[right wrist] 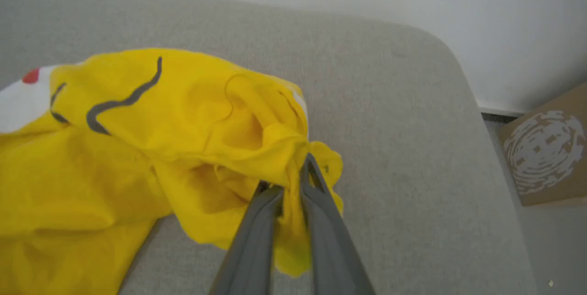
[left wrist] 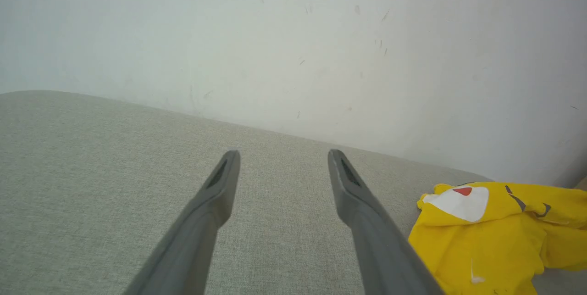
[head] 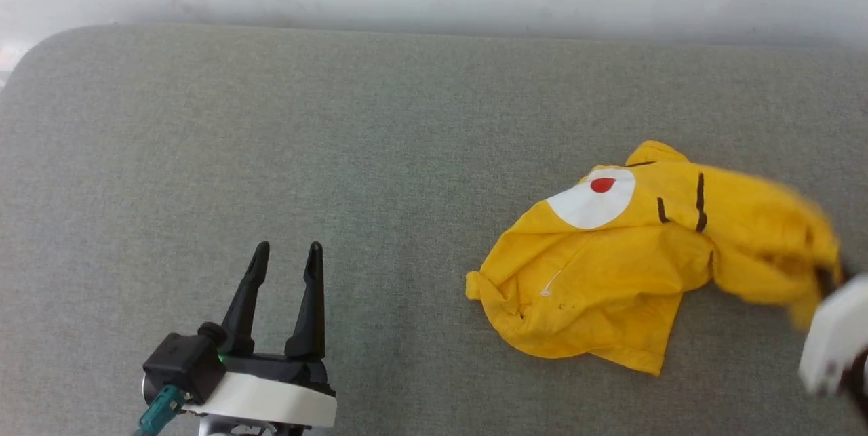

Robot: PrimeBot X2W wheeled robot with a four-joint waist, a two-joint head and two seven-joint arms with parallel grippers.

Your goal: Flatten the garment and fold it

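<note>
At the lower left, the left end effector [head: 288,247] is seen over a grey fabric counter [head: 380,117], its fingers spread and empty. Right of centre, a crumpled yellow T-shirt [head: 610,266] is laid on the counter. Its right edge is pinched between the closed fingers of the right end effector [right wrist: 286,178].

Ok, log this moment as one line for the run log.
left tool: open, empty | right tool: shut on garment edge | garment: crumpled, not yet folded, on grey fabric surface
</note>
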